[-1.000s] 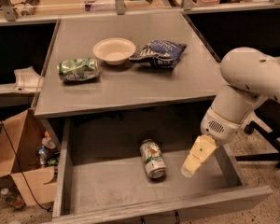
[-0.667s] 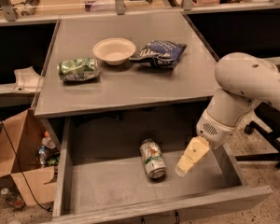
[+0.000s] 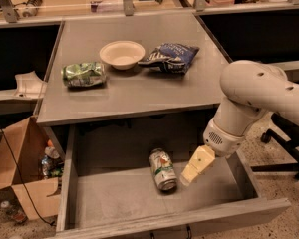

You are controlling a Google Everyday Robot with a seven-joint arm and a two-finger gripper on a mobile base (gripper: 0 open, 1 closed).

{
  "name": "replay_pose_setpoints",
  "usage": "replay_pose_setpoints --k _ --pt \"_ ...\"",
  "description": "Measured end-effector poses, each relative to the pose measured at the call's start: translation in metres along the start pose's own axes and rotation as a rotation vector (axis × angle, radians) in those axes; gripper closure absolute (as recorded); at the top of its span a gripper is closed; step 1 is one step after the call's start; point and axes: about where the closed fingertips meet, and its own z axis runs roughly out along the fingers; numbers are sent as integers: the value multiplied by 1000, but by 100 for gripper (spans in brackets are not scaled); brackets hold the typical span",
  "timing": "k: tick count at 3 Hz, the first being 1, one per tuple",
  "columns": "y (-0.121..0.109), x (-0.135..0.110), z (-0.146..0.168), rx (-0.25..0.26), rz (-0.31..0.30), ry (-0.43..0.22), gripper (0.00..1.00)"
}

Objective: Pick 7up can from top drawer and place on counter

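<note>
While my gripper (image 3: 186, 179) hangs low inside the top drawer (image 3: 120, 199), open or closed I cannot tell; 7up can (image 3: 163, 170) lies on its side just left of it, apart; beyond it, counter (image 3: 139, 91) holds green bag (image 3: 83, 74), bowl (image 3: 122, 54), blue bag (image 3: 170, 57).

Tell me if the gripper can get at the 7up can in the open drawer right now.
Probably yes. The gripper hangs inside the top drawer, close beside the 7up can, which lies on its side on the drawer floor with nothing over it or between the two.
</note>
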Motion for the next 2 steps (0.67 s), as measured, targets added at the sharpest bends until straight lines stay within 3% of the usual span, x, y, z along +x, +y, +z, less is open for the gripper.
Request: replay_pose_setpoints --k 2 --pt "12 -17 -10 37 65 -69 0"
